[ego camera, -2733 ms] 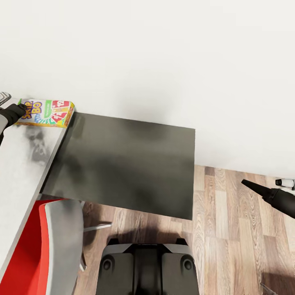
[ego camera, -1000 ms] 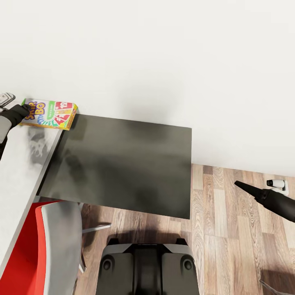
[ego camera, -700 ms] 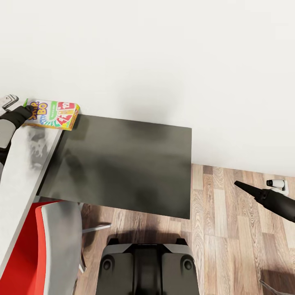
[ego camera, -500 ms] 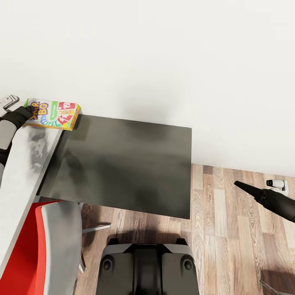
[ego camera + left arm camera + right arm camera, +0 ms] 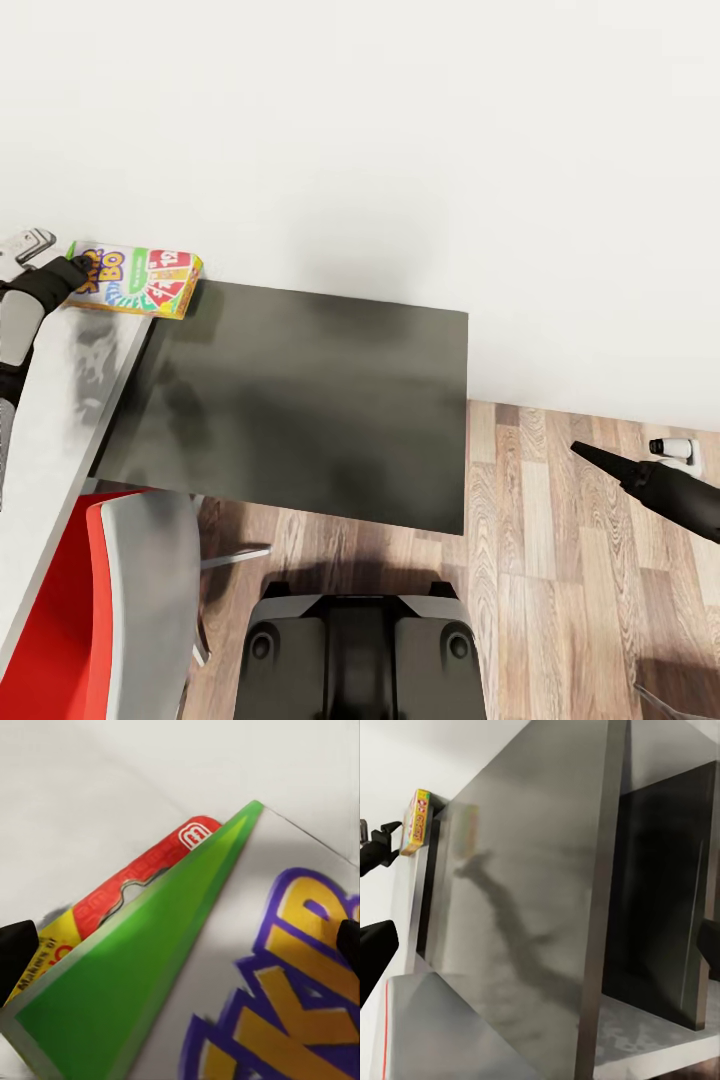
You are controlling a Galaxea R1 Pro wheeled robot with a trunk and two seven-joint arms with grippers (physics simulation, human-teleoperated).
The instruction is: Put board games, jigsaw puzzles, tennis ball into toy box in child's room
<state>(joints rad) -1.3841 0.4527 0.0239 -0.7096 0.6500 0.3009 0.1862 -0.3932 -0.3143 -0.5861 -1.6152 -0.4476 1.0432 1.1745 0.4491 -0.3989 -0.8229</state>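
A Skip-Bo board game [image 5: 138,281], a flat box with a green edge and bright printed cover, lies at the table's [image 5: 55,420] far corner against the white wall, its right end over the table's edge. My left gripper [image 5: 72,268] is at the box's left end, and its black fingertips [image 5: 15,952] stand wide apart on either side of the box [image 5: 225,967]. The right wrist view shows the same box [image 5: 418,821] edge-on at the table's top corner. My right gripper [image 5: 592,456] hangs open over the wood floor at the right, holding nothing.
The table's dark grey side panel [image 5: 300,400] fills the middle, with the robot's base [image 5: 360,650] below it. A red and grey chair [image 5: 120,600] stands at the lower left. A small white part of the robot's right arm shows over the floor at the right.
The left gripper and the Skip-Bo box have shifted a little to the right along the wall, so the box now overhangs the table's edge. The right arm has barely moved.
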